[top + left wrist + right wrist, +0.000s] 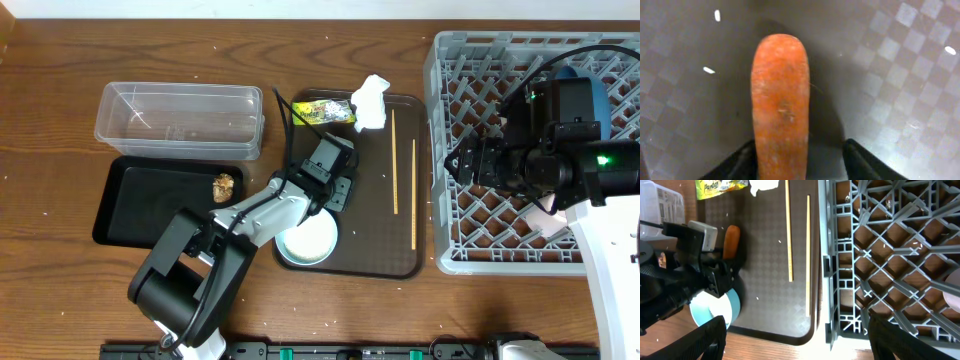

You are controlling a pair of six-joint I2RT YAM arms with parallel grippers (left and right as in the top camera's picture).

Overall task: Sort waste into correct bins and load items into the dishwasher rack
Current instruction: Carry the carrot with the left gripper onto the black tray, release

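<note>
Orange carrot (780, 105), base seemingly between fingers (737, 167)

You have one carrot (780, 100), two chopsticks (394, 160), one wrapper (322, 110), one tissue (371, 100), one food lump (223, 186), one bowl (310, 242), one clear tub (180, 92), one black tray (150, 205), one rack (470, 60)

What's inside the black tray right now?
One small brown food lump, near the right end of the black tray. The left arm covers the tray's near right corner, so that spot can't be checked.
</note>
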